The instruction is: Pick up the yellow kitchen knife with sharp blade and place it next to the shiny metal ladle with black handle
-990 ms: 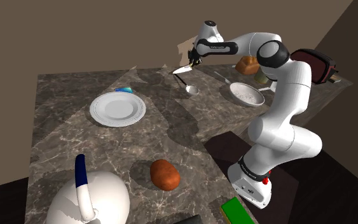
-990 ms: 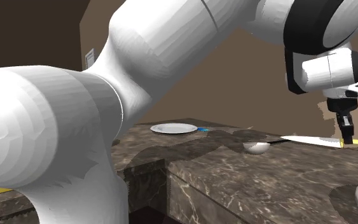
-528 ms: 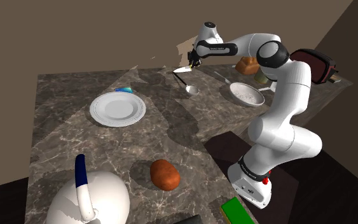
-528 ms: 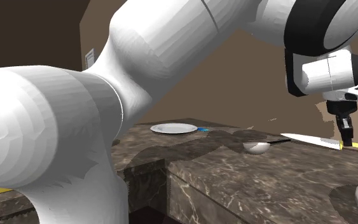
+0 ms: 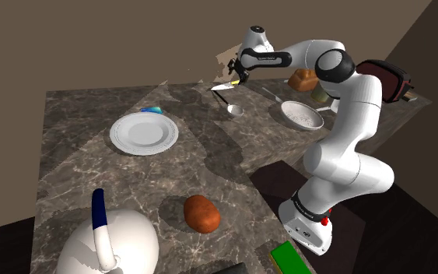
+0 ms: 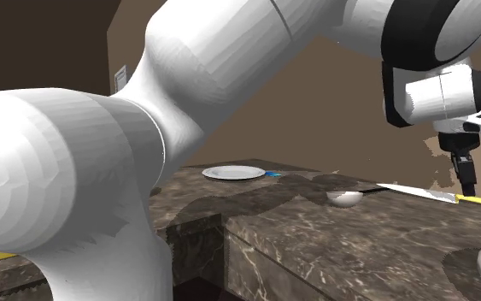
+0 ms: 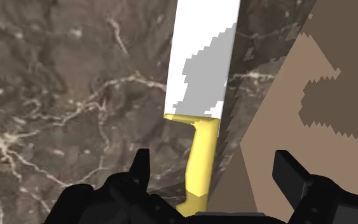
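**While the knife lies free, rise straight**

On the counter's far side the knife rests near the ladle. My pincer stands apart around it, touching nothing; I should lift straight, without nudging the knife.

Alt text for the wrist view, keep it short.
A knife with a white blade and yellow handle sits between the open black fingers of the gripper, untouched by either. Dark veined counter lies behind it, a tan area beside the blade.

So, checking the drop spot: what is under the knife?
Dark marbled countertop shows around the knife; the strip directly beneath blade and handle is covered.
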Tool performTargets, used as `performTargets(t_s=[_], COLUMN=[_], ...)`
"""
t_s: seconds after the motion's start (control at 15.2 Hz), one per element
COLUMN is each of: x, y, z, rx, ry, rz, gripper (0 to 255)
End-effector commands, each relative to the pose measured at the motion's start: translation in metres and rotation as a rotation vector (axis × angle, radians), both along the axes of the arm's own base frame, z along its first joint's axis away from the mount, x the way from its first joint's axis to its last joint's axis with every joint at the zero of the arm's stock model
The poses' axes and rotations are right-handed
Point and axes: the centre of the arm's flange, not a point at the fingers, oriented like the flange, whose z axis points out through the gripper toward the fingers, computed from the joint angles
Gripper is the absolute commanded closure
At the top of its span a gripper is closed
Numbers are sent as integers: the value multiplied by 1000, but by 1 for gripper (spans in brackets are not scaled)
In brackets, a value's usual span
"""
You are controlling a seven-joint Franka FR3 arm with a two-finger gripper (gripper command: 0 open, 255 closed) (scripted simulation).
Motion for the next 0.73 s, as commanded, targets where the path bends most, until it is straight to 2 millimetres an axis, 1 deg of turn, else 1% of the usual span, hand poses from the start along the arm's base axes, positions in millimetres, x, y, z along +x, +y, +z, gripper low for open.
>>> performTargets(t_s=[0.0, 0.13, 0.66], x=[-5, -12, -12], y=[5, 10, 10], z=[19, 41, 41], rx=[0, 0, 0], ry=[0, 0, 0], rz=[0, 0, 0], gripper=[0, 0, 0])
